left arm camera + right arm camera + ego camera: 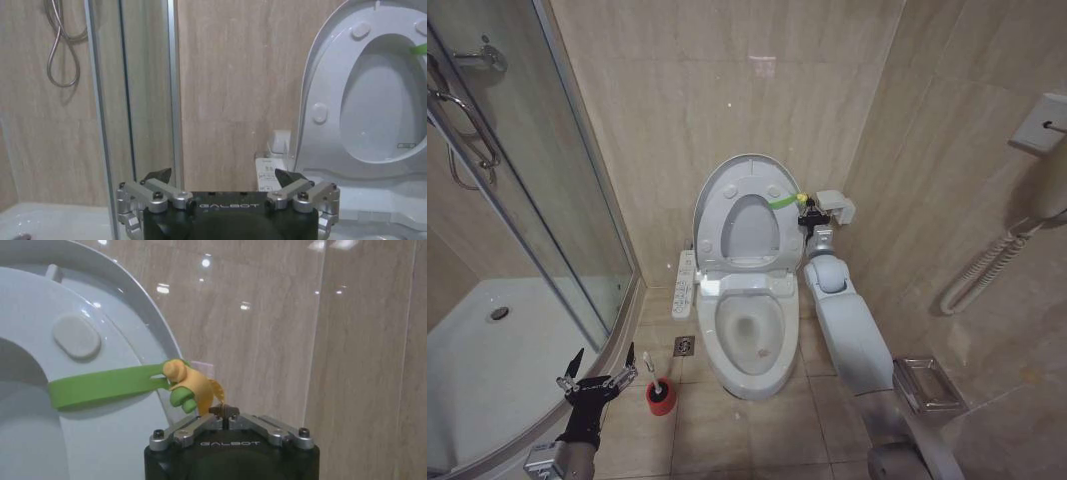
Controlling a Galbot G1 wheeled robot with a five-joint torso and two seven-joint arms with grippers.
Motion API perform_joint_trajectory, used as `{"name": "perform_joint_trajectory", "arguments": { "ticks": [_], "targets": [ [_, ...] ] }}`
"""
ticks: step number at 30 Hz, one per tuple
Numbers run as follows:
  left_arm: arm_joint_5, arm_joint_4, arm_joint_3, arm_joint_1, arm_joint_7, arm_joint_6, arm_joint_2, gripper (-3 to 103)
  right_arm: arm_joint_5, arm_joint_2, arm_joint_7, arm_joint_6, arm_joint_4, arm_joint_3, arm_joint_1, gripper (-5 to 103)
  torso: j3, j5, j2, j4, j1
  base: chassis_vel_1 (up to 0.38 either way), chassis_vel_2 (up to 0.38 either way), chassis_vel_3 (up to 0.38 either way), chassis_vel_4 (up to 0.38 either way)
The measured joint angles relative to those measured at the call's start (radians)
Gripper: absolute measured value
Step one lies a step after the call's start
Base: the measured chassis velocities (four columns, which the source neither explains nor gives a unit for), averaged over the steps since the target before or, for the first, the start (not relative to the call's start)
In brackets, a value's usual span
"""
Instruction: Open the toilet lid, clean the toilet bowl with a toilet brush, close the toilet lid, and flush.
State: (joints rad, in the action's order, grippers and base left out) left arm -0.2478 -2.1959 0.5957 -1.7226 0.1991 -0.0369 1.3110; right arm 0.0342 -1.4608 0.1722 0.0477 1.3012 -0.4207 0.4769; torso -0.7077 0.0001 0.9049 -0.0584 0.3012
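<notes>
The toilet lid (752, 228) stands raised against the back wall, with the ring seat (714, 215) up in front of it. My right gripper (809, 213) is at the lid's right edge, shut on the yellow-green loop (190, 385) tied there; its green band (100, 387) wraps the rim. The toilet bowl (747, 372) lies uncovered below. Left of the bowl, the toilet brush (651, 368) stands in a red cup (661, 398), its bristle head hidden. My left gripper (597, 372) hovers open just left of the brush handle, holding nothing. In the left wrist view that gripper (225, 177) faces the wall beside the lid (383, 100).
A glass shower door (537, 190) and white shower tray (487, 360) close off the left. A button panel (684, 283) sits on the bowl's left side, a floor drain (684, 346) below it. A coiled hose (987, 265) hangs on the right wall above a clear dish (927, 385).
</notes>
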Motion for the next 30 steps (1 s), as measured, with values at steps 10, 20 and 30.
{"name": "perform_joint_trajectory", "arguments": {
  "ticks": [10, 20, 30],
  "targets": [
    [0.000, 0.000, 0.000, 0.000, 0.000, 0.000, 0.000, 100, -0.001, 0.002, 0.007, -0.024, -0.002, -0.002, -0.010, 38, 0.000, -0.0001, 0.000, -0.0005, 0.000, 0.000, 0.000, 0.000, 0.000],
    [0.000, 0.000, 0.000, 0.000, 0.000, 0.000, 0.000, 100, 0.002, -0.013, 0.019, -0.035, -0.015, -0.003, -0.012, 65, 0.000, -0.0003, 0.000, -0.0011, 0.000, 0.000, 0.000, 0.000, 0.000],
    [0.000, 0.000, 0.000, 0.000, 0.000, 0.000, 0.000, 100, 0.026, -0.055, 0.034, -0.057, -0.023, -0.008, 0.009, 92, 0.001, -0.0005, 0.001, -0.0014, 0.000, 0.000, 0.000, 0.000, 0.000]
  ]
}}
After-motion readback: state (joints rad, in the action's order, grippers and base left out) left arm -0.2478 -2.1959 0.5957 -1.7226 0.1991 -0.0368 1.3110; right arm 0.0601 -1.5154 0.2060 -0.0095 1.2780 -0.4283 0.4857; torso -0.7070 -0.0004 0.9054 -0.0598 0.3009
